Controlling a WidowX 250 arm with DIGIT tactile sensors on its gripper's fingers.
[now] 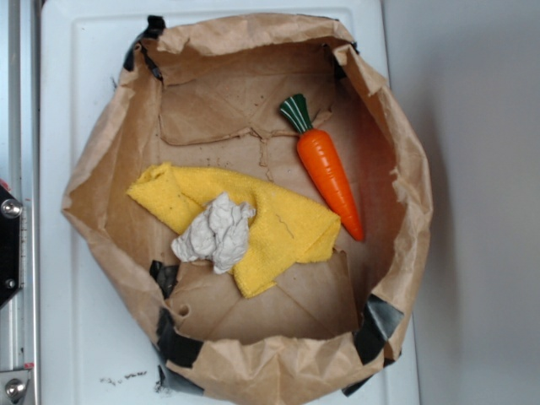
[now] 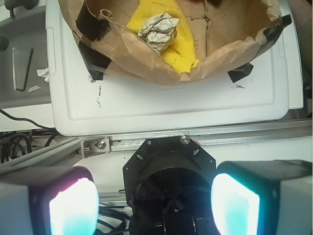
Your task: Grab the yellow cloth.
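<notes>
Gripper (image 2: 154, 200) is hanging wide open and empty outside the brown paper bag (image 1: 396, 160), well back from the yellow cloth (image 1: 278, 224) lying inside under a paper wad (image 1: 215, 234), so a descent is risking pinching the wad or snagging the bag wall.

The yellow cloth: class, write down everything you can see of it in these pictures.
The yellow cloth is bright yellow, fuzzy and soft-looking, folded and rumpled. It lies flat, slanted across the floor of the brown paper bag. A crumpled off-white paper wad sits on it; the carrot lies at its right end. The gripper is apart, outside the bag.
</notes>
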